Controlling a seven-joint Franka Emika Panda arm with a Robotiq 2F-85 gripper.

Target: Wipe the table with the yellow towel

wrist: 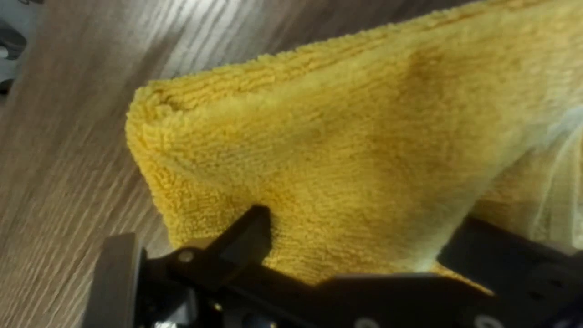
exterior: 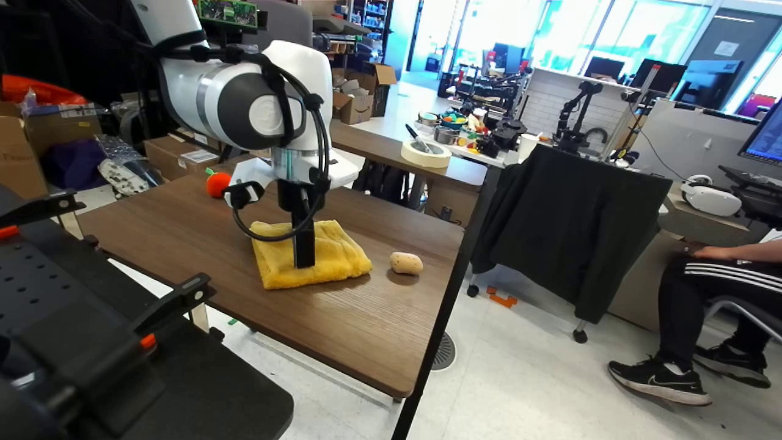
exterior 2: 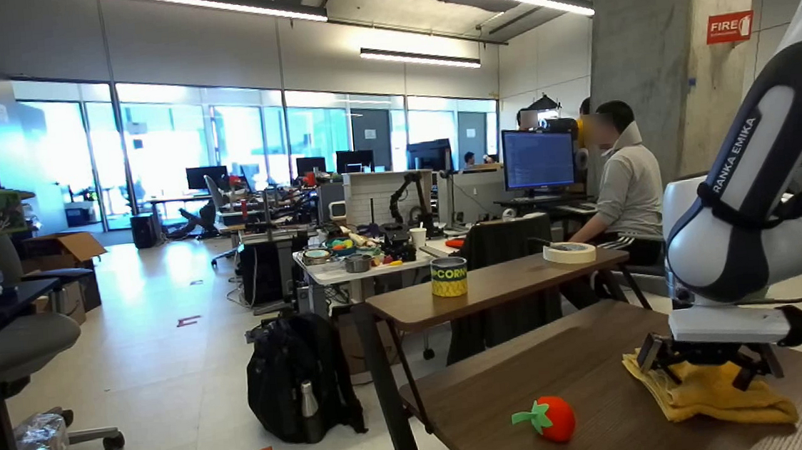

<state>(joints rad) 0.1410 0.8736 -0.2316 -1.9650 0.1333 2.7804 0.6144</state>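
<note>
Bright glass partitions (exterior 2: 251,144) backed a cluttered workroom, where a large rectangular bench (exterior: 379,330) with a dark brown wood-grain top and thin dark edge carried the work. Low over it, the black two-fingered gripper (wrist: 360,228) was loose and grasped nothing, its fingers (wrist: 253,232) standing wide apart. Between and beneath them lay the soft, bright yellow, folded towel (exterior: 342,263), flat on the bench. Jaws spread that wide and that low were probably meant to pinch the cloth or press on it for wiping; the folds made a thick pad that ought to give them something to grip. Just beyond a corner of the towel, not touching it, sat a tan, potato-shaped object (exterior: 406,263); well apart, towards the bench's opposite end, rested a small red-orange ball (exterior 2: 558,420) with a green leafy top. Both looked likely to hinder broad strokes.

How firmly the fingers met the cloth was hard to make out. The wrist view cut off the gripper's base and one end of the towel. In an exterior view the white and black robot arm (exterior 2: 761,161) ran out of the frame, and the tan object did not show there; whether the arm hid it could not be told.
</note>
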